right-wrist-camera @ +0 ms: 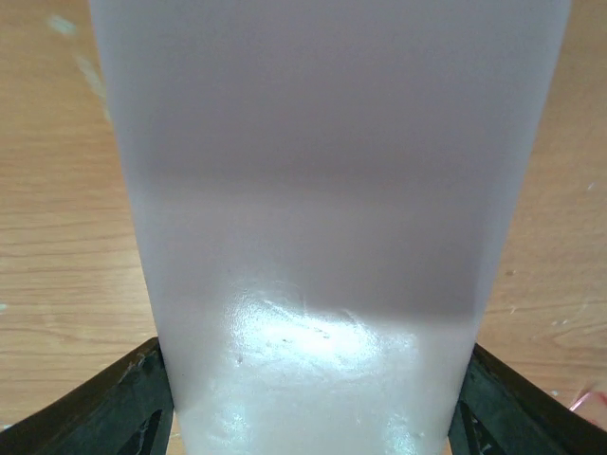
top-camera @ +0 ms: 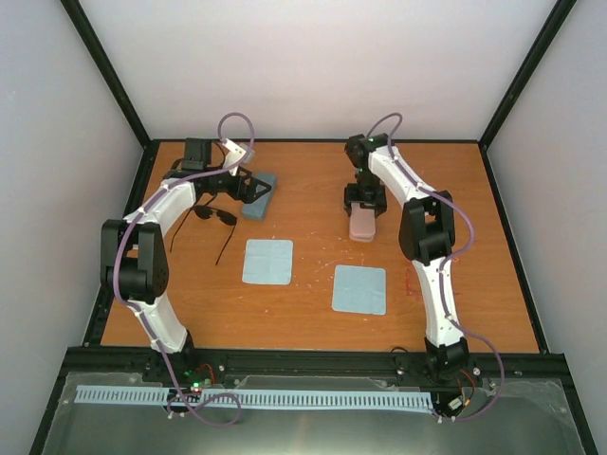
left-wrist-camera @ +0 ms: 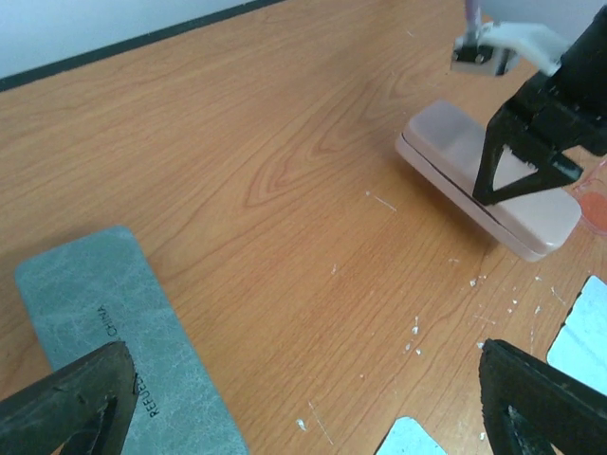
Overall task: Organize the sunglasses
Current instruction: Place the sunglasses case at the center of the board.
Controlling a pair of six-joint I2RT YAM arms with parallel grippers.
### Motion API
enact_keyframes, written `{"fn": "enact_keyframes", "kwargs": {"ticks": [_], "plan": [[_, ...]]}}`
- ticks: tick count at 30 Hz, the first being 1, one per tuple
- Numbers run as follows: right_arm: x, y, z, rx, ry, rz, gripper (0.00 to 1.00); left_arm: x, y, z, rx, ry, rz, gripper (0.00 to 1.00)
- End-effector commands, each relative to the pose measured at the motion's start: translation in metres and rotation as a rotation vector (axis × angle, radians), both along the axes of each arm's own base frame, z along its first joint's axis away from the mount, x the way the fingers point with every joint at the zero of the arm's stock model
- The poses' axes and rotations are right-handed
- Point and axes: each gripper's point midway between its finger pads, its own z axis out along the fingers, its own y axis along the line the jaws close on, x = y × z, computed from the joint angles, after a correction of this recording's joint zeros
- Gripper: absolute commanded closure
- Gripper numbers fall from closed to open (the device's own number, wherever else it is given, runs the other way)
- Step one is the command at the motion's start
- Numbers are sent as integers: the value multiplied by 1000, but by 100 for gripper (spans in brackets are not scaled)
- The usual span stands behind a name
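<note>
The bench [top-camera: 313, 180] is carrying everything but the pink case, and both arms are reaching over its far half. Taking the pink case [top-camera: 363, 229] as the marker: the right fingers [right-wrist-camera: 123, 403] are straddling it, one against each long side, clamping it. The blue-grey case [top-camera: 259, 204] is lying well to the left of the pink case, and the left fingers [left-wrist-camera: 66, 403] are hanging above it, spread wide and holding nothing. Two light-blue cloths [top-camera: 266, 261] are lying nearer than the pink case, well apart from it. The black sunglasses [top-camera: 214, 216] are resting farther left again, just beside the blue-grey case and outside the left fingers' span. Of the red sunglasses [left-wrist-camera: 596, 201] a pink-red lens and parts of the frame are showing, near the pink case's right end and clear of the right fingers. The step in hand is probably readying a case to take a pair. Doing it well is calling for a square grip across the case, no dragging along the bench, and care not to sweep the thin-armed glasses lying alongside.
</note>
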Motion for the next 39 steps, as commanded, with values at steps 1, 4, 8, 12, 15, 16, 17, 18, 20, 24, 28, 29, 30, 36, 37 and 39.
{"fn": "enact_keyframes", "kwargs": {"ticks": [1, 4, 8, 12, 15, 16, 17, 18, 20, 24, 28, 29, 30, 36, 37, 39], "plan": [[-18, -15, -32, -69, 103, -82, 97, -8, -3, -1, 23, -6, -24, 3], [-20, -11, -47, -53, 123, -94, 97, -10, -2, -3, 28, -2, -20, 3], [-22, -5, -62, -25, 144, -96, 87, -12, -1, -4, 34, 1, -14, 3], [-20, 0, -62, 7, 137, -84, 49, -14, 1, -8, 40, 15, -3, 4], [-17, 2, -49, 20, 106, -76, 26, -14, 3, -11, 44, 23, 8, 4], [-16, 1, -42, 25, 92, -76, 21, -14, 3, -11, 44, 25, 10, 4], [-15, 1, -32, 33, 73, -75, 17, -14, 3, -11, 45, 26, 12, 4], [-16, 1, -25, 35, 62, -72, 14, -15, 3, -12, 43, 30, 10, 4], [-18, -2, -12, 37, 40, -74, 13, -17, 2, -13, 41, 38, -1, 4], [-22, -13, 5, 53, -14, -106, 13, -19, 2, -15, 49, 45, -5, 5], [-30, -32, 10, 45, -44, -158, 14, -20, 3, -17, 58, 44, -3, 5], [-32, -38, 8, 36, -43, -172, 15, -20, 3, -16, 58, 43, -3, 5], [-36, -45, 4, 25, -31, -187, 17, -20, 3, -17, 57, 46, -3, 5], [-53, -64, -21, -30, 16, -204, 97, -22, 3, -17, 56, 52, -3, 5], [-55, -65, -24, -37, 16, -203, 97, -22, 4, -17, 58, 52, -2, 5], [-58, -70, -28, -51, 13, -207, 97, -22, 4, -18, 61, 53, 1, 5]]}}
